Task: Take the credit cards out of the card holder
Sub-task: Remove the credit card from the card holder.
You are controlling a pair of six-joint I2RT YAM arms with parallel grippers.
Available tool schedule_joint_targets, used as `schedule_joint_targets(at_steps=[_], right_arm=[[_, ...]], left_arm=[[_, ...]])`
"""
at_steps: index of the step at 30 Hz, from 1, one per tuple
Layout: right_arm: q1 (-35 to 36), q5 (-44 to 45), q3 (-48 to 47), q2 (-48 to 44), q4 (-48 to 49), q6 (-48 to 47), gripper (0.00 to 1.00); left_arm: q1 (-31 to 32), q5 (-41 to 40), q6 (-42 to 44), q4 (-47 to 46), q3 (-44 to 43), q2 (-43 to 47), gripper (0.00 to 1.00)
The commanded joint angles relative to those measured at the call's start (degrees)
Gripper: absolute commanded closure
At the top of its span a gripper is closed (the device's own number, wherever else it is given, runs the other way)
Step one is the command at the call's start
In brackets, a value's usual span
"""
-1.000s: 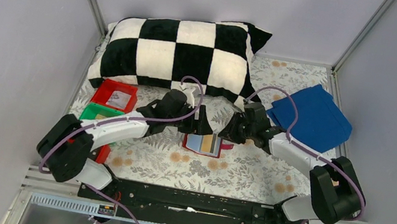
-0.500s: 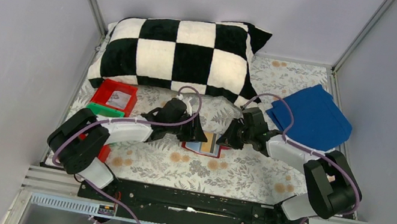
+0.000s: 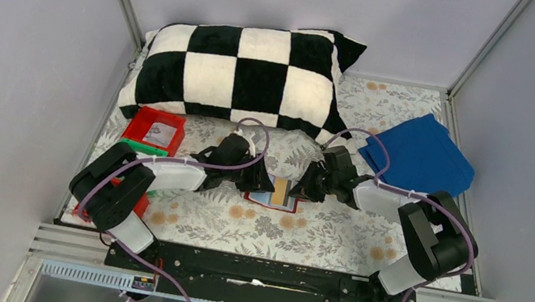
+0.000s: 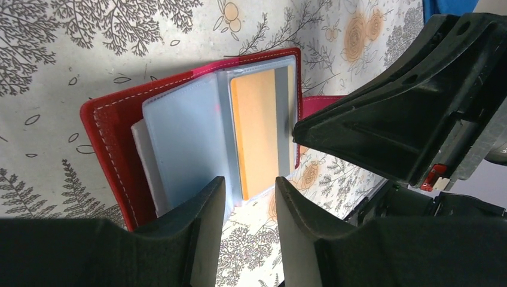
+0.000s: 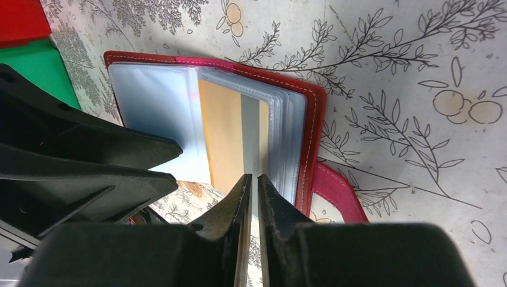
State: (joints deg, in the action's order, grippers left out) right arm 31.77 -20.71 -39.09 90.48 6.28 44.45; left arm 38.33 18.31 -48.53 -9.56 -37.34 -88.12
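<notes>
The red card holder (image 3: 260,200) lies open on the floral cloth between my two grippers. In the left wrist view the holder (image 4: 110,143) shows pale clear sleeves (image 4: 182,131) and a yellowish credit card (image 4: 257,131) with a grey stripe in one sleeve. My left gripper (image 4: 250,191) is open at the holder's near edge, one finger over the pale sleeve. My right gripper (image 5: 252,182) is closed to a thin slit on the near edge of the yellowish card (image 5: 224,131). The red strap tab (image 5: 338,191) lies beside it. Other cards are hidden.
A black-and-white checked pillow (image 3: 240,73) lies at the back. A folded blue cloth (image 3: 421,156) lies at the right. A red tray (image 3: 155,129) and a green tray (image 3: 135,147) stand at the left. The two grippers are close together.
Both arms have lowered and drawn in towards the holder. The holder has stayed in place.
</notes>
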Motion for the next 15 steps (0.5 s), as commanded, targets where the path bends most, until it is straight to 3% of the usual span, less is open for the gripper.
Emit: schedule_joint_targets(at_steps=[1, 15], right_arm=[[0.0, -1.8, 0.8, 1.2, 2.8, 0.3, 0.85], [0.0, 1.0, 2.3, -1.1, 2.8, 0.5, 0.81]], left_arm=[[-0.3, 2.3, -0.4, -4.1, 0.7, -1.0, 0.6], [-0.4, 2.6, -1.6, -6.2, 1.7, -1.1, 0.59]])
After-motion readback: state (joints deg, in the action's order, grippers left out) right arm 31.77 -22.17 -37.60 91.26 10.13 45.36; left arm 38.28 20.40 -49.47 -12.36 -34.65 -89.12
